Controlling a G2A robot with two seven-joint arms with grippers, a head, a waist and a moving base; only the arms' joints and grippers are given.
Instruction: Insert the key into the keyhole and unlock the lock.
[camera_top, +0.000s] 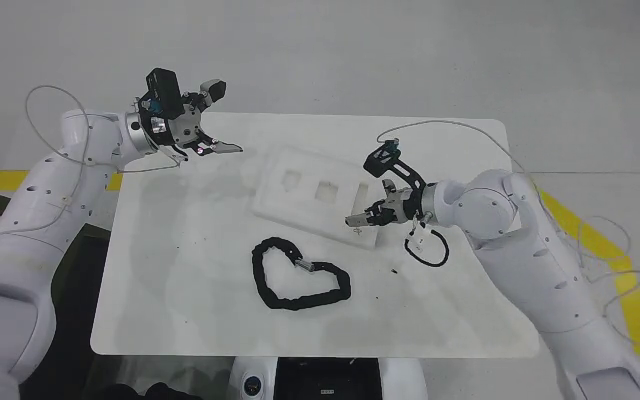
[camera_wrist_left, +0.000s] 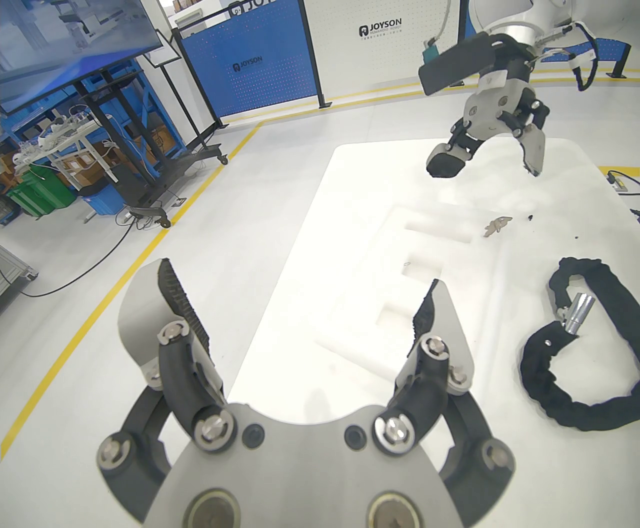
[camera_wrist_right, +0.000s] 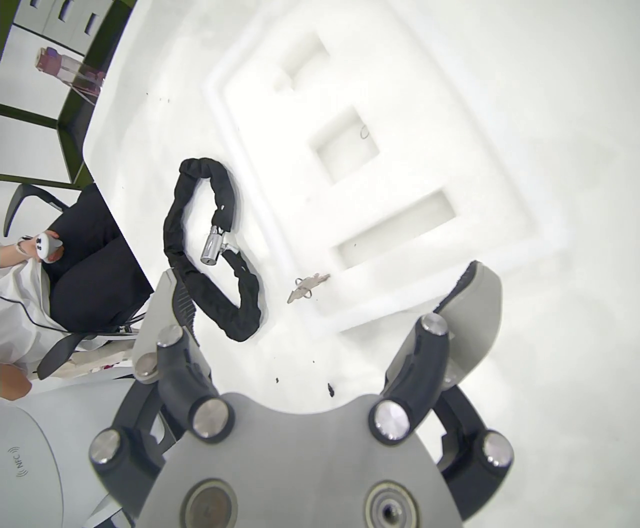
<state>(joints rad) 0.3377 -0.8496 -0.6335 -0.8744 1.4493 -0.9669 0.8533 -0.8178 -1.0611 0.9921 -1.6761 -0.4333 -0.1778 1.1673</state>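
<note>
My top camera looks down on the table (camera_top: 170, 300), my wrist cameras sit close behind left pincer (camera_wrist_left: 300, 275) and right pincer (camera_wrist_right: 322, 272), both facing the tray (camera_wrist_left: 465, 270) and chain (camera_wrist_left: 534, 372) beyond.

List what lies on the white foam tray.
A key lies on the tray rim; a small wire loop sits in the middle recess. Anything beneath it is covered.

Arms: glossy white rounded shells (camera_top: 500, 205); thin grey cables (camera_top: 440, 124) at 10 and 1 o'clock
Left gripper (camera_wrist_left: 300, 280): grey plates; black linkages; silver screws (camera_wrist_left: 214, 429); ribbed black pads (camera_wrist_left: 182, 300)
Right gripper (camera_wrist_right: 322, 275): alike; black cable loop (camera_top: 425, 248)
</note>
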